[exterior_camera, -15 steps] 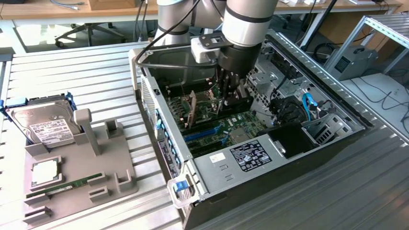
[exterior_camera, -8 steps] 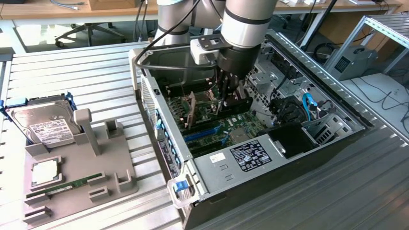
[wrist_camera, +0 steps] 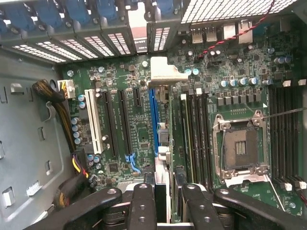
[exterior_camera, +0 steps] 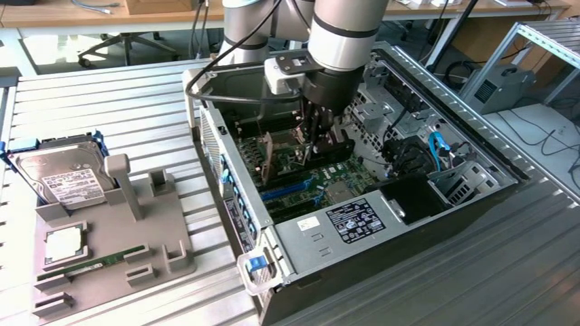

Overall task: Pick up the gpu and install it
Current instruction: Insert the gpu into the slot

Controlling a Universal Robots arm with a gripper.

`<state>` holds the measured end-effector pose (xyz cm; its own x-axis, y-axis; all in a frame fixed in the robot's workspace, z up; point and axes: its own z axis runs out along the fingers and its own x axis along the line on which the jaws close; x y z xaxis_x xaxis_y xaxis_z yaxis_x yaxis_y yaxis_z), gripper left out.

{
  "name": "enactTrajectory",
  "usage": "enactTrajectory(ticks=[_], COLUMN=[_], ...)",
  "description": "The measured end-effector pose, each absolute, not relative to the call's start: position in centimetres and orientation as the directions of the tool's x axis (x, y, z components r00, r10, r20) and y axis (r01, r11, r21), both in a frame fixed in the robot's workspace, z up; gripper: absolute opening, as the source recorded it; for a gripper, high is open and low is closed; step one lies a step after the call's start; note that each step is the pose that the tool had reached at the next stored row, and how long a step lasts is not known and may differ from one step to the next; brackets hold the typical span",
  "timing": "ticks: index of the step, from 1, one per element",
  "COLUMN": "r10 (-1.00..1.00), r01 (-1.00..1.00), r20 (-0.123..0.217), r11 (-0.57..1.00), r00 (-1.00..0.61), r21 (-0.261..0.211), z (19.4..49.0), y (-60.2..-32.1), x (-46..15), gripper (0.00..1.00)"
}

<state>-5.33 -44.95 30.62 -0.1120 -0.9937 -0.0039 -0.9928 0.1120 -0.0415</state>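
1. Inside the open computer case (exterior_camera: 210, 125), the arm reached down from above, with the gripper (exterior_camera: 324, 139) low over the motherboard (exterior_camera: 299, 173).
2. In the wrist view the gripper (wrist_camera: 168, 190) had its two dark fingers (wrist_camera: 144, 206) closed on the gpu (wrist_camera: 162, 158), one finger on each face of the card.
3. The gpu was seen edge-on there, running away from the fingers along the blue expansion slot (wrist_camera: 153, 115), with its pale bracket end (wrist_camera: 165, 71) near the case's vented rear slots.
4. From the exterior view the gpu (exterior_camera: 333, 149) showed as a dark upright piece just below the gripper, above the board; whether its edge sat in the slot could not be told.
5. Beside the card lay the memory slots (wrist_camera: 196, 139) and, past them, the open processor socket (wrist_camera: 240, 143).
6. On the slatted table (exterior_camera: 109, 95), to the exterior view's left of the case, a grey fixture (exterior_camera: 145, 234) held a silver hard drive (exterior_camera: 64, 178) and a slim green memory stick (exterior_camera: 91, 263).
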Motion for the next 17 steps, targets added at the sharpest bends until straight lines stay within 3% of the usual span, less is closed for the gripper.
enactTrajectory(ticks=[17], r10=[-0.994], r01=[-0.993], r20=[-0.004], r11=[0.111], r00=[-0.111], r21=[-0.042], z=[30.12], y=[-45.50], x=[-6.27], gripper=[0.27])
